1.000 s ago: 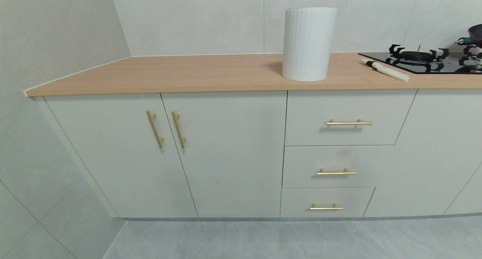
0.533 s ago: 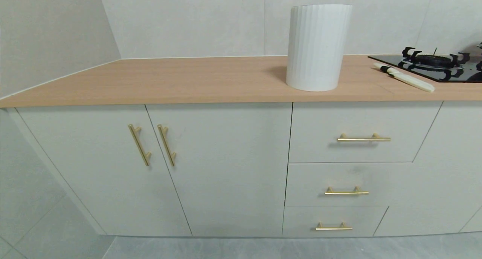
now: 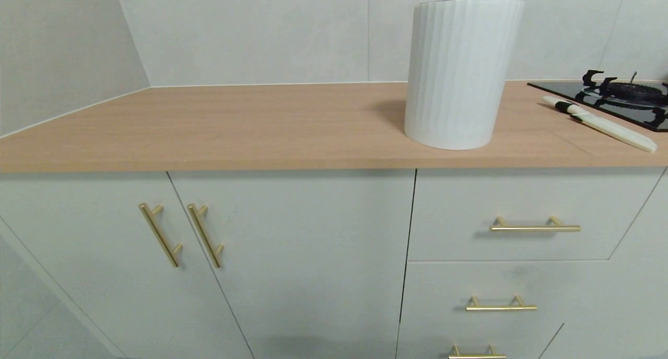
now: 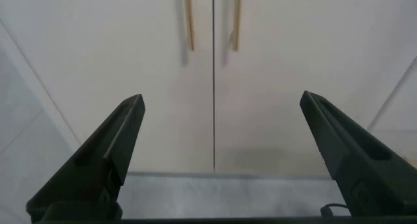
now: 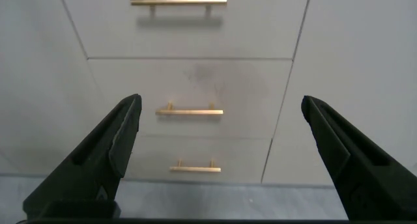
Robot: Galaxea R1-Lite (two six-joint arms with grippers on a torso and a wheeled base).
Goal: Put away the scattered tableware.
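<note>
While both arms hang low in front of the cabinet, nothing of the task is in my grip. My left jaws are spread wide and empty, facing the double doors (image 4: 215,87) with their two upright handles (image 4: 189,19). My right jaws are just as wide and just as empty, facing the stack of drawers (image 5: 189,81).

One piece of tableware lies out: a pale knife (image 3: 600,124) with a dark band near its handle. It lies flat on the tabletop (image 3: 235,124), far to my right, just beside the black stove (image 3: 626,95) and close to the front edge. Between it and the bare stretch of wood stands a tall white ribbed holder (image 3: 459,72), upright, which I judge to be where the knife belongs.

Trouble could come in several ways. Raising the arms from down here, I could catch the overhanging tabletop edge or a drawer handle (image 5: 178,0). The knife is thin and lies flat, so closing on it carelessly could skid it off the front edge to the floor. The holder is tall for its base, so a sideways brush from my right arm could topple it.
</note>
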